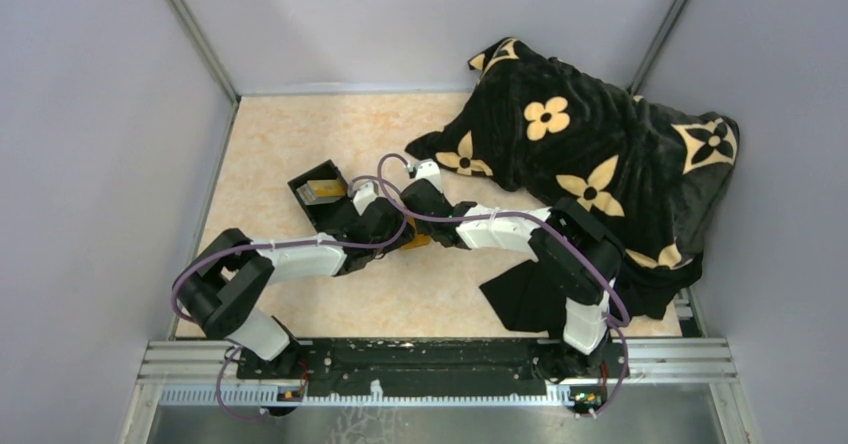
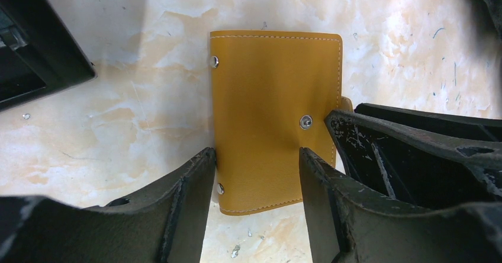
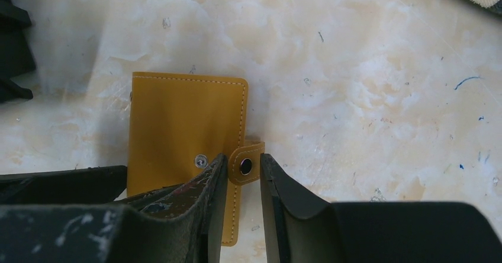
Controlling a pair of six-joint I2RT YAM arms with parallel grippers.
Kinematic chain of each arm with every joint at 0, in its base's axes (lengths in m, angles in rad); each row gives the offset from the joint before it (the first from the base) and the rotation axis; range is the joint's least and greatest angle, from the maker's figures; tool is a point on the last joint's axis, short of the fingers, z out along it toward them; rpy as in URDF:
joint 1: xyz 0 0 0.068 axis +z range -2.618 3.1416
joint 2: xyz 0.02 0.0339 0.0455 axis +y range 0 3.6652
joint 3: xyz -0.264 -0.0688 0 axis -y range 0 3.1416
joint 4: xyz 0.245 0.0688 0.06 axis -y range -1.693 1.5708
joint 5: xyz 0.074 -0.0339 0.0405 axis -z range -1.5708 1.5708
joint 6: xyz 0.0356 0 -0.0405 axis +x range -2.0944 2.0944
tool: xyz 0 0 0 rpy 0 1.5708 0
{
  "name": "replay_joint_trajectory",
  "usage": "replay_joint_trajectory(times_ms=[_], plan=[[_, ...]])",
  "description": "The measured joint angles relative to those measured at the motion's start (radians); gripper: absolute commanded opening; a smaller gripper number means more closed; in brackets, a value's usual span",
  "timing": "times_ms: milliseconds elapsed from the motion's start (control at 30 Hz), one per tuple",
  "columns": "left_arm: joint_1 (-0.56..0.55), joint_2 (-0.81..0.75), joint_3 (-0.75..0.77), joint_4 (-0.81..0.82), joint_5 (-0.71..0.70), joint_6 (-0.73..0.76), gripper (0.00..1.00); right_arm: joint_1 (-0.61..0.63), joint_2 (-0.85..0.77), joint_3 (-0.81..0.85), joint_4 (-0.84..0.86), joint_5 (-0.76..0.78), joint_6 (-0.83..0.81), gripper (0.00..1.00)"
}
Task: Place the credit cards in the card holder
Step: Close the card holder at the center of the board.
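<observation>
Card holder (image 2: 269, 97) between left gripper (image 2: 257, 153) jaws; tab (image 3: 253, 149) inside right gripper (image 3: 243, 157)

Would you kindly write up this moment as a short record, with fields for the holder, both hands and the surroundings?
card holder: orange-tan, lying flat and closed on the table
snap tab: undone, sticking out past the holder's edge
left hand: open, low over the holder's near end
right hand: one finger on each side of the snap tab; grip unclear
golden-tan card: apparently in the black box; too small to confirm
blanket: black with a floral pattern, far right
</observation>
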Motion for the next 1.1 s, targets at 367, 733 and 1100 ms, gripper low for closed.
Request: replay_joint_trajectory(times_ms=[367,733,1100], plan=[[0.0,-0.004,-0.01,0.012,0.0,-0.008,0.62,0.0,-0.007,0.005,0.002,0.009,-0.008,0.23],[0.0,-0.005,-0.012,0.016,0.0,-0.009,0.61,0.001,-0.007,0.02,-0.001,0.01,-0.011,0.1],[0.0,-0.008,-0.017,0.019,0.0,-0.019,0.63,0.004,-0.007,0.024,-0.01,0.016,-0.016,0.0]])
